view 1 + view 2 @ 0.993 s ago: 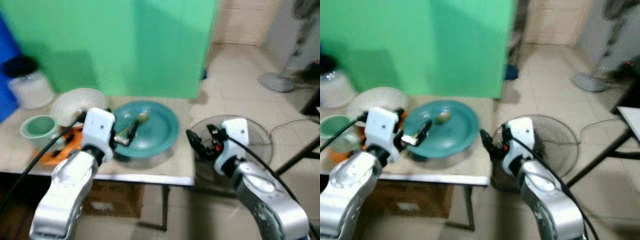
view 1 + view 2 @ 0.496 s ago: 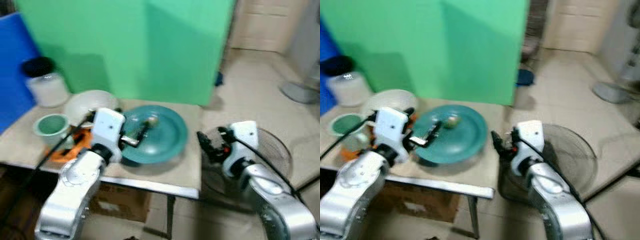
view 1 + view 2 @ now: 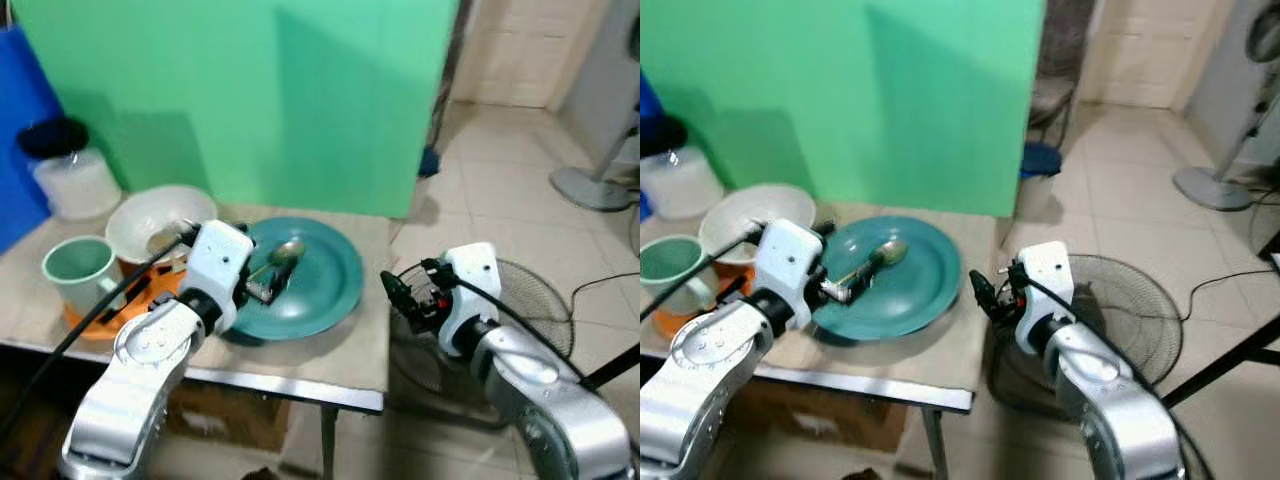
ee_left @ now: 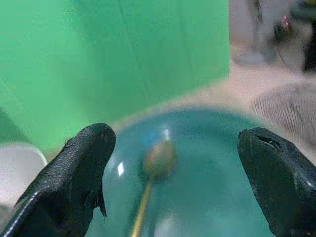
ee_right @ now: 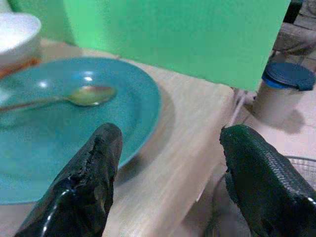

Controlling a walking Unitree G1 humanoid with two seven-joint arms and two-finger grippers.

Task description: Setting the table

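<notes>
1. Two grippers up. Left gripper [image 4: 173,185] over the near rim of the teal plate [image 3: 325,290], fingers spread wide, nothing between them. Right gripper [image 5: 168,182] off the table's right edge, higher than the tabletop [image 3: 960,350], also spread and empty.
2. Spoon [image 3: 868,262] lies loose across the plate, bowl toward the green backdrop [image 3: 250,90], handle toward the left gripper.
3. Risk: closing on the thin handle at a slant could skid the spoon or nudge the plate toward the near-right corner, where little margin shows.
4. Risk: right arm swinging inward may clip the table edge.
5. Along the left edge: white bowl [image 3: 150,215], pale green cup [image 3: 75,270], orange tray [image 3: 110,310], jar with black lid [image 3: 70,175]. They crowd any leftward placement.
6. Floor right of table: fan grille [image 3: 1130,320], cable, small lidded bin [image 5: 284,94].
</notes>
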